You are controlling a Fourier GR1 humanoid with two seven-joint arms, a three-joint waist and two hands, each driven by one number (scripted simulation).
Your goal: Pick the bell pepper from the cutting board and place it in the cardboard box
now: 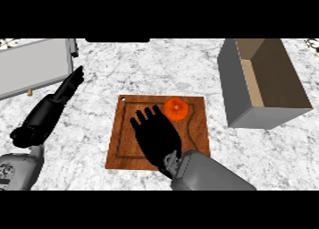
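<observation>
The orange bell pepper is lying at the cutting board's one-o'clock corner. The right robot hand is hovering over the board, fingers straight and spread, tips just beside the pepper. The left robot hand is resting open at nine o'clock. The cardboard box is standing at three o'clock on the tabletop.

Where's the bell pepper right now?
In the head view, the orange bell pepper lies near the far right corner of the cutting board, just beyond the right hand's fingertips and left of the cardboard box.
</observation>
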